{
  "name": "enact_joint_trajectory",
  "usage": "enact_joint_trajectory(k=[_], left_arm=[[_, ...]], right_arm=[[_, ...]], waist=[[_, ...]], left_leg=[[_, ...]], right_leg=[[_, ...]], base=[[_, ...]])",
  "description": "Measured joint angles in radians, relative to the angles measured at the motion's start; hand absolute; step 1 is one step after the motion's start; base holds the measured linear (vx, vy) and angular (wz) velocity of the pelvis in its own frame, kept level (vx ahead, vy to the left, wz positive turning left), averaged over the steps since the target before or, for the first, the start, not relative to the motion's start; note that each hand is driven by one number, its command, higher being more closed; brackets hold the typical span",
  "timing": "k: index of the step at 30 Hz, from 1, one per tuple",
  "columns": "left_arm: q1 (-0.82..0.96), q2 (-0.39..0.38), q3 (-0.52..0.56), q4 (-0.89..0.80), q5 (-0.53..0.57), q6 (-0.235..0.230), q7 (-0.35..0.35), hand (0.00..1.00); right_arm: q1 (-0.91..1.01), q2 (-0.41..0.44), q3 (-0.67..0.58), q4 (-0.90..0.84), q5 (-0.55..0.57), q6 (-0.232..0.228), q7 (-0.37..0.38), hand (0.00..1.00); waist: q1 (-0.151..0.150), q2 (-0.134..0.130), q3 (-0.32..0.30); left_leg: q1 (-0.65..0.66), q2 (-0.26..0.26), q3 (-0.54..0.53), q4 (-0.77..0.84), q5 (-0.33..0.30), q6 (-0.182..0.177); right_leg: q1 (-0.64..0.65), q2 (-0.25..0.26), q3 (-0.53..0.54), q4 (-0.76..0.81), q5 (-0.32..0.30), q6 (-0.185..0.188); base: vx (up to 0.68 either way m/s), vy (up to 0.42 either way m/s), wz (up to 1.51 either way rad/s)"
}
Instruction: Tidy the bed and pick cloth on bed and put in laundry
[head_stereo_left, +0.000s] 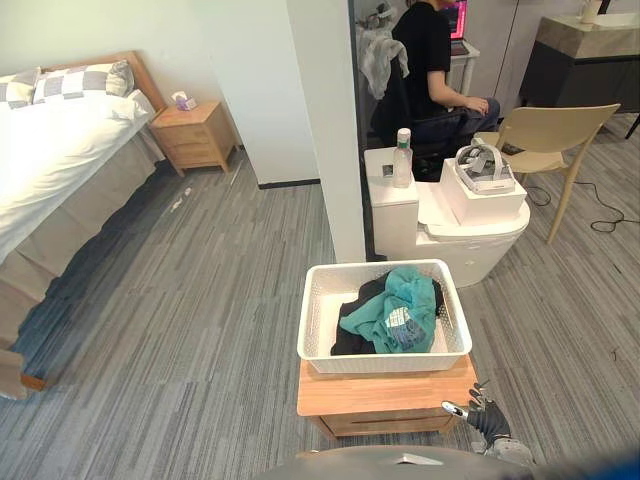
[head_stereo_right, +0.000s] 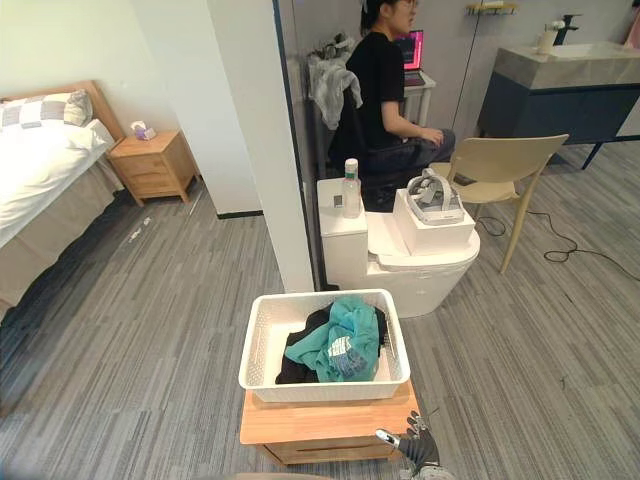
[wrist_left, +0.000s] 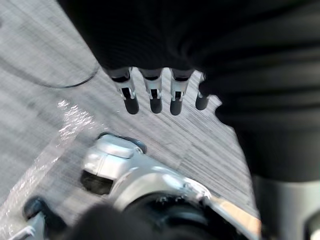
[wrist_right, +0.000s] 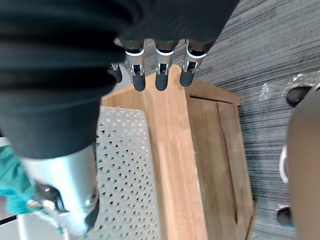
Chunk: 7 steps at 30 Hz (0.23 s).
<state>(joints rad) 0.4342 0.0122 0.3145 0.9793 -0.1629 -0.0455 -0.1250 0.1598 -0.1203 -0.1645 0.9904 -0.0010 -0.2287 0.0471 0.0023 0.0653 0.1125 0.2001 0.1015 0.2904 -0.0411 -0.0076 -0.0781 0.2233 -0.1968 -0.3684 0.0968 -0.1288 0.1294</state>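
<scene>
- The teal cloth (head_stereo_left: 395, 305) lies bunched inside the white laundry basket (head_stereo_left: 385, 362), toward its right half. It sits on top of a black cloth (head_stereo_left: 350, 340) that spreads to the basket's left.
- The basket sits on a small wooden bench (head_stereo_left: 380, 392), with its long axis running across the robot's front.
- The right hand (head_stereo_left: 485, 415) hangs just beside the basket, below its near right corner and over the bench's edge. Its fingers (wrist_right: 161, 80) are straight and apart from the thumb, holding nothing.
- The left hand (wrist_left: 155, 95) hangs over the grey floor (wrist_left: 45, 50) with its fingers straight and relaxed, also empty. How far it is from the basket cannot be told.
- The bed (head_stereo_left: 50, 150) lies well apart from the basket, far to its left and beyond it. Its long side runs away toward the checked pillows (head_stereo_left: 85, 80).
- With cloth already in the basket, the laundry part looks done. What is left would be the bed, which is off the robot's left side, so the left hand would reach it first after a turn and a walk.
- No loose cloth can be made out on the visible part of the bed.
</scene>
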Motion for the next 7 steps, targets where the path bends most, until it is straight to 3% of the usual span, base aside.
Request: enact_joint_trajectory(k=[7], left_arm=[[-0.034,0.042,-0.038,0.026,0.049,0.028,-0.002,0.0]], right_arm=[[-0.003,0.001,-0.02,0.028,0.005,0.034,0.0,0.0]], waist=[[-0.011,-0.013,0.006]], left_leg=[[0.038,0.0,0.003,-0.062,0.026,-0.009]], right_leg=[[0.016,0.008,-0.004,-0.013,-0.002,-0.003]], base=[[0.02,-0.005,0.01]])
